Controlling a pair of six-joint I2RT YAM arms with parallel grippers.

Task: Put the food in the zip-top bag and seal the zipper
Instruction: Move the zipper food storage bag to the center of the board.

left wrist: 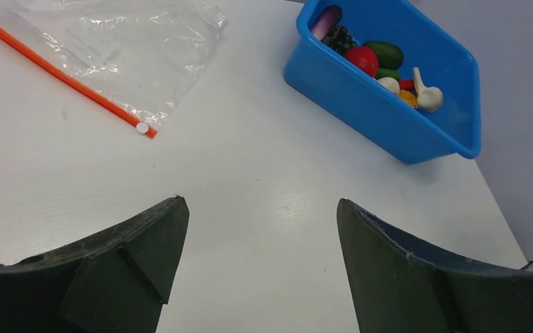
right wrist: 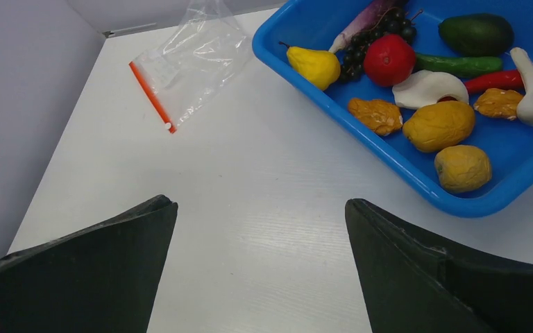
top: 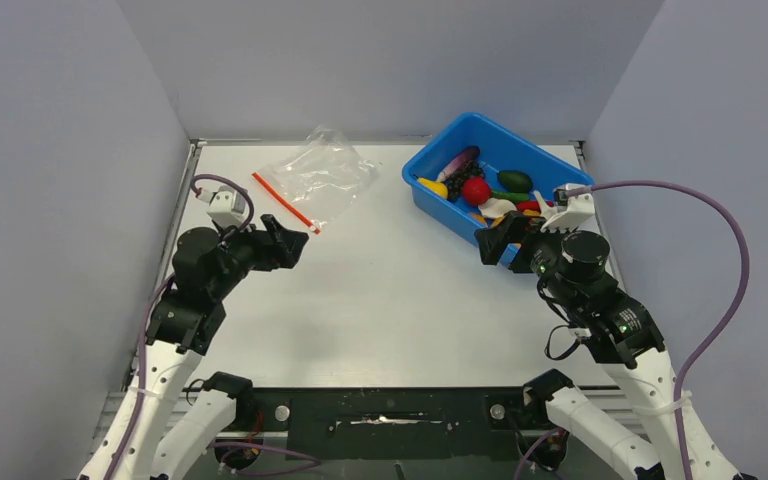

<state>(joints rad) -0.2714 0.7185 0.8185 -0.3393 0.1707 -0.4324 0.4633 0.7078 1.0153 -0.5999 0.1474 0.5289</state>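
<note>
The clear zip-top bag (top: 325, 170) lies flat and empty at the back of the table, its red-orange zipper (top: 282, 202) along the near-left edge. The food (top: 476, 190) sits in a blue tub: a red ball (right wrist: 388, 59), yellow pear (right wrist: 316, 66), dark grapes (right wrist: 371, 38), purple eggplant (left wrist: 326, 21) and green, orange and white pieces. My left gripper (top: 295, 248) hovers open just in front of the zipper's right end (left wrist: 142, 127). My right gripper (top: 488, 245) is open and empty at the tub's near-right corner. Both wrist views show bare table between the fingers.
The blue tub (top: 430, 195) stands at the back right, angled, its near wall (right wrist: 361, 128) close to my right gripper. Grey walls close in the table on the left, back and right. Purple cables loop off both arms.
</note>
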